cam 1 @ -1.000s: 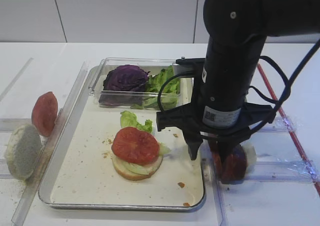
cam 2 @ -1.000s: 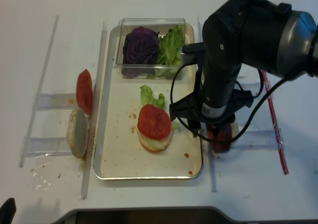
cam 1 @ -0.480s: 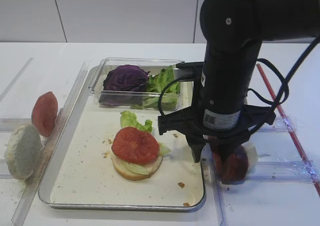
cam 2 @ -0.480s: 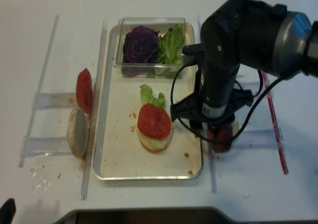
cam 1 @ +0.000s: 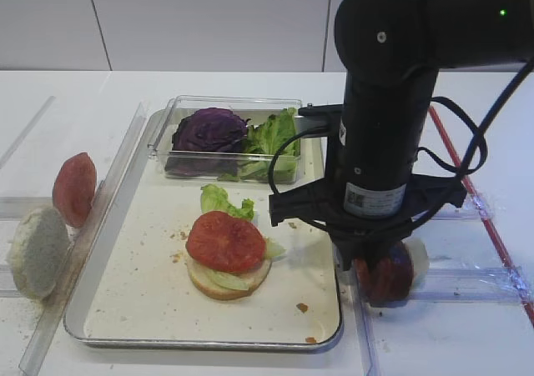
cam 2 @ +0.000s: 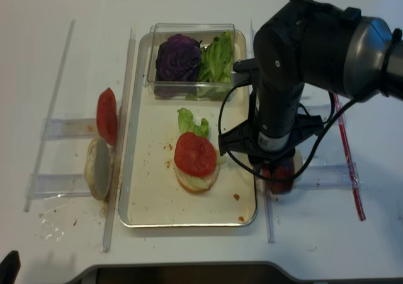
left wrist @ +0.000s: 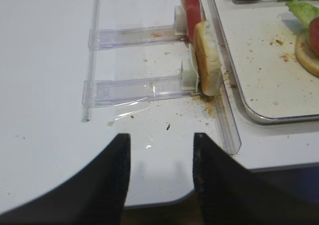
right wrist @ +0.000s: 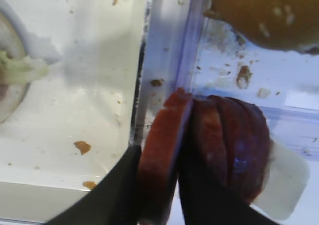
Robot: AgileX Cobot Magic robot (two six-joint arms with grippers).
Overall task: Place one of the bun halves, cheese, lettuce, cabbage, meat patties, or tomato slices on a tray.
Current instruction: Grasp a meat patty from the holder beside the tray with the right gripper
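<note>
Overhead, the scene lays out as follows.

Tray: the tray [cam 2: 145, 202], cream-white with a silvery rim and scattered crumbs, sits in the middle of a white table [cam 2: 50, 19].
On the tray: a bun half [cam 2: 196, 180] lies near the centre with pale lettuce on it and a tomato slice [cam 2: 194, 153] on top; a loose lettuce leaf [cam 2: 189, 121] lies just behind the stack.
Clear box: a clear plastic box [cam 2: 192, 29] at the tray's far end holds the purple cabbage [cam 2: 179, 57] beside more green lettuce.
Right gripper: the right gripper [right wrist: 158, 185] points down just outside the tray's right rim, over a clear plastic rack [cam 2: 327, 174].
Right jaws: the two dark fingers [right wrist: 119, 185] stand on either side of the nearest upright slice of the meat patties [right wrist: 162, 150], pinching it edge-on; the remaining slices stand packed together right behind it.
Nearby: a sesame-seeded bun [right wrist: 264, 15] sits beyond the patties in the wrist view.
Left side: another tomato slice [cam 2: 106, 115] and a bun half [cam 2: 99, 168] stand on edge in a rack left of the tray.
Left gripper: the left gripper [left wrist: 160, 177] hangs near the table's front edge, fingers spread apart and holding nothing.
</note>
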